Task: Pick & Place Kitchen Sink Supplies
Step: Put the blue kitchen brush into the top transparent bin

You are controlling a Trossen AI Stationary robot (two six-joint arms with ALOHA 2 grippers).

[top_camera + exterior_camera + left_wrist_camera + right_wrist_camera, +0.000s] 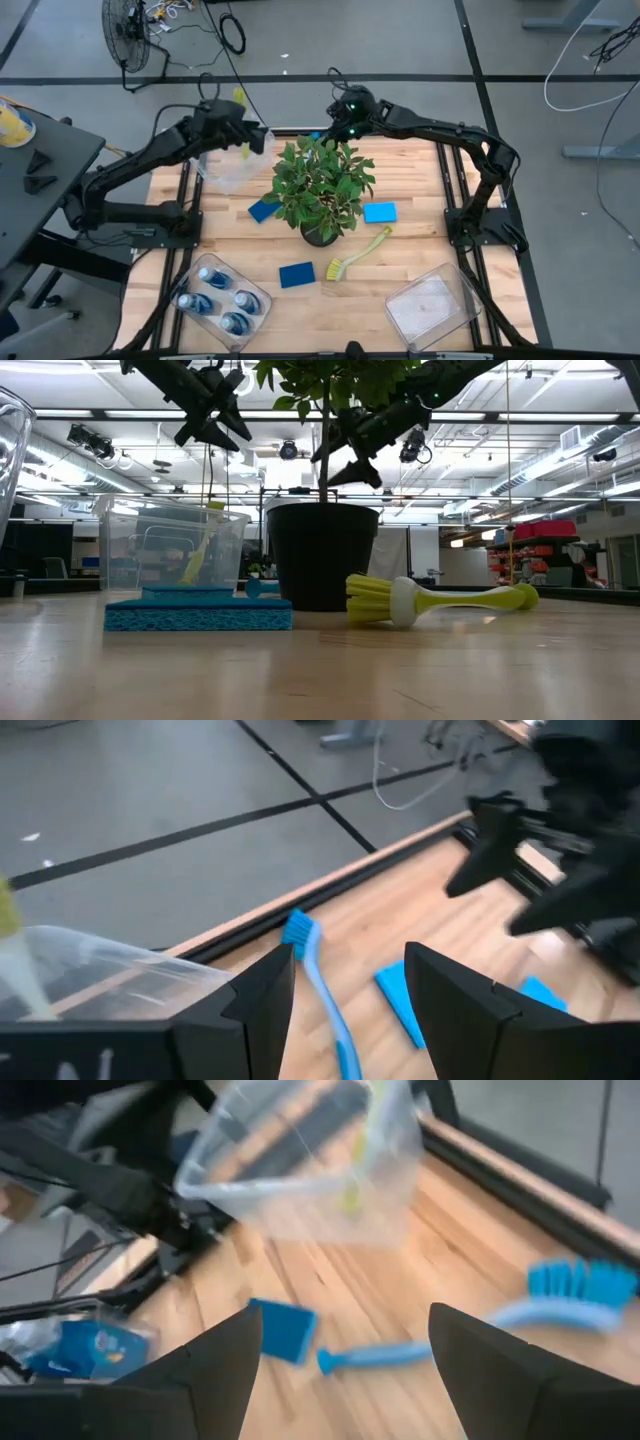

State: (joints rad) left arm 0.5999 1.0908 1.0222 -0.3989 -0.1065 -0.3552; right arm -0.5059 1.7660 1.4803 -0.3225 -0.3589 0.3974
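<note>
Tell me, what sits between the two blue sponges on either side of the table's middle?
The potted plant, seen in the high view: one blue sponge lies left of its pot, the other right.

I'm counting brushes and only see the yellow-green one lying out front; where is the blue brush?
The blue brush lies at the table's far edge behind the potted plant, between the two grippers, with a blue sponge beside it; both wrist views show it.

The pale wooden counter [420,180] looks smooth and matt; the clear plastic bin [432,305] is glossy; the flat blue sponge [198,612] looks rough.
</note>
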